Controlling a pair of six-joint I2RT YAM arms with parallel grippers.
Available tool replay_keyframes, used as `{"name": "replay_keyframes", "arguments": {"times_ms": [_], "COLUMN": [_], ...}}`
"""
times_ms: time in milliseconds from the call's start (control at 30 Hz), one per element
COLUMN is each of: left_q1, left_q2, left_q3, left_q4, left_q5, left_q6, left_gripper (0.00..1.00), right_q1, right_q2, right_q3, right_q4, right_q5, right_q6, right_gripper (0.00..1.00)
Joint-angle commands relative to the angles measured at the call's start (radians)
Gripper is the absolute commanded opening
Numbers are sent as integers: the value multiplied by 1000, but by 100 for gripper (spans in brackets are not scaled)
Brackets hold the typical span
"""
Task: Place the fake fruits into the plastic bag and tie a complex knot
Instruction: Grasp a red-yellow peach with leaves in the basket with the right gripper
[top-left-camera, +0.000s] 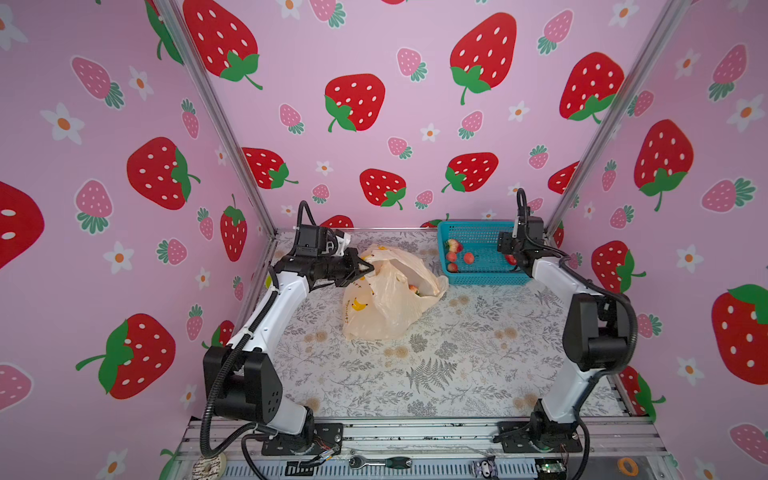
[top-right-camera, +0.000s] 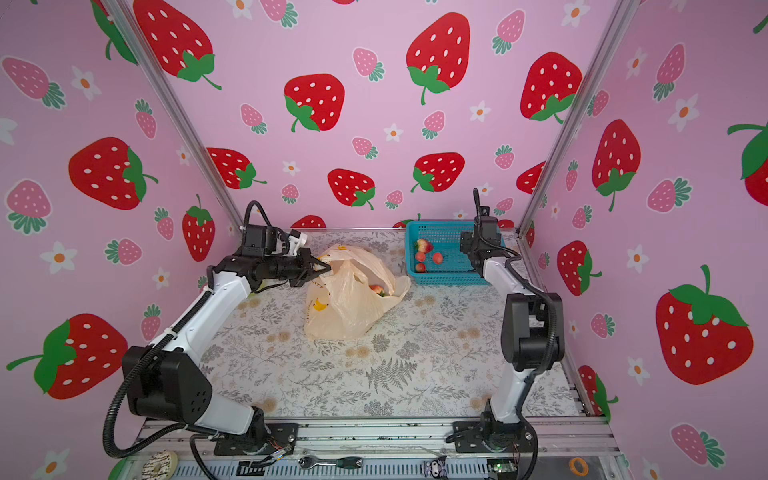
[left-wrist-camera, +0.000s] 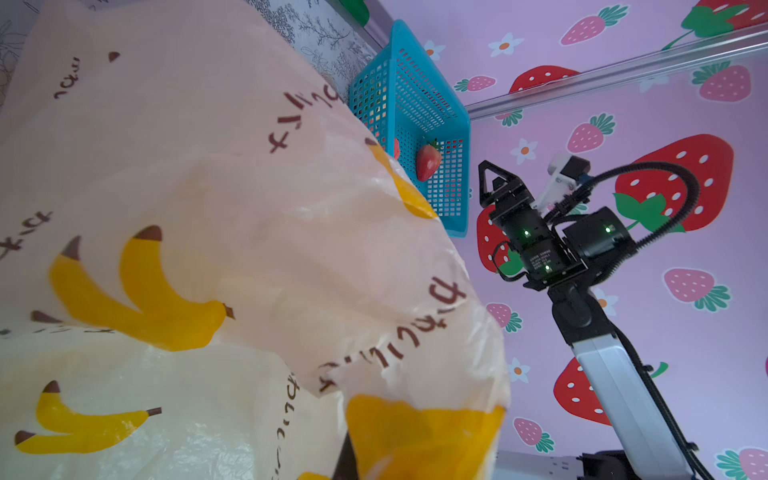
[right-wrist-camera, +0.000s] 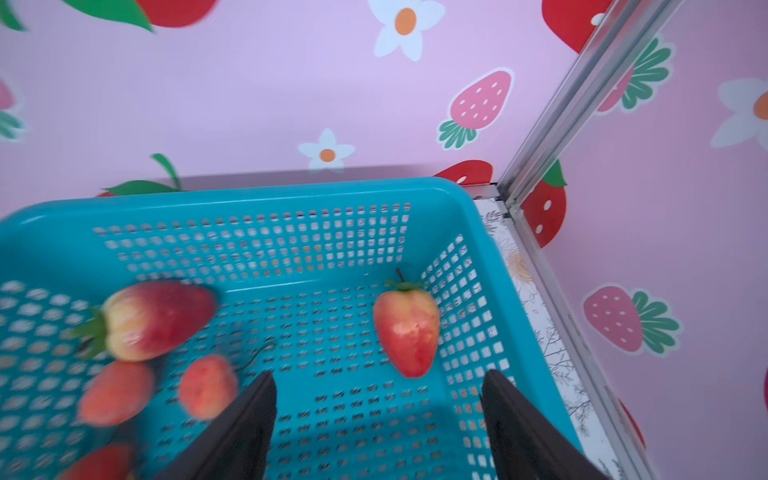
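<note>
Peach-toned, the plastic bag (top-left-camera: 386, 309) lies near the table's (top-left-camera: 457, 365) back edge in both top views, with the left gripper (top-left-camera: 368, 267) pinched shut on its rim. Its banana-printed film fills the left wrist view. In the right wrist view the right gripper (right-wrist-camera: 379, 384) gapes empty over strawberries (right-wrist-camera: 407, 328) in the blue basket (right-wrist-camera: 249, 193), at the back right corner.

The plastic bag (left-wrist-camera: 249, 249) is filling most of the frame, its pale-peach film draping in folds and showing printed yellow bananas and dark lettering. At one o'clock from the bag's middle, the blue mesh basket (left-wrist-camera: 419, 95) is sitting on the floral bench (left-wrist-camera: 316, 29), with a red strawberry (left-wrist-camera: 428, 162) lying inside it. At three o'clock, the right hand (left-wrist-camera: 488, 174) is hovering near the basket's rim, clear of the bag, in front of the strawberry-print wall (left-wrist-camera: 623, 104).
</note>
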Motion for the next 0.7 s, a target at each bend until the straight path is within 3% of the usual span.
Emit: {"name": "replay_keyframes", "arguments": {"times_ms": [0,267,667], "left_q1": [4,3,4], "left_q2": [-21,-18,-19], "left_q3": [-9,-8,-8], "left_q4": [13,10,8], "left_q5": [11,8,5], "left_q6": [-3,-2,0], "left_gripper": [0,0,0], "right_q1": [-9,-29,-42], "right_q2": [98,312,485], "right_q3": [104,316,466], "right_q4": [-115,-211,-300], "right_q5": [122,172,110], "right_q6": [-70,-116,-95], "right_gripper": [83,86,81]}}
